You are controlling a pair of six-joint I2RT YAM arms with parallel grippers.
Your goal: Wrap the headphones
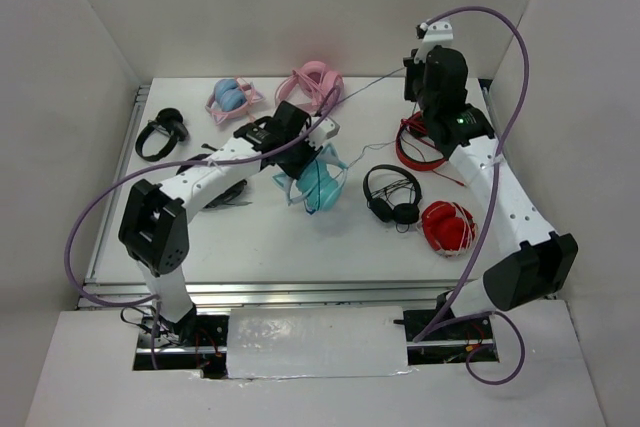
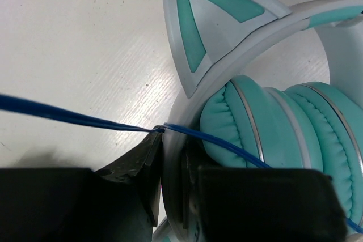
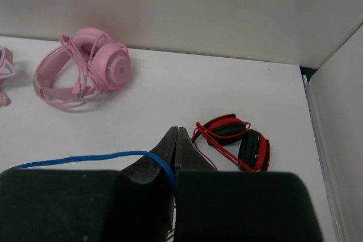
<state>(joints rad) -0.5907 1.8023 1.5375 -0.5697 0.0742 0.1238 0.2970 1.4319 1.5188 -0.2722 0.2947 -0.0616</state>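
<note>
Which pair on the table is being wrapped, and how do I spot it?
Look to the middle of the white table, where the left gripper is clamped on a pale band. The headphones there are teal with cat ears, unlike the pink pair, black pair and red pair nearby; their thin blue cable runs to the right gripper.

Eight headphone sets: one teal set, one pink set, one pink-and-blue set, three black sets, one red set, one red-and-black set. One blue cable. Two arms, two grippers: left gripper, right gripper.
</note>
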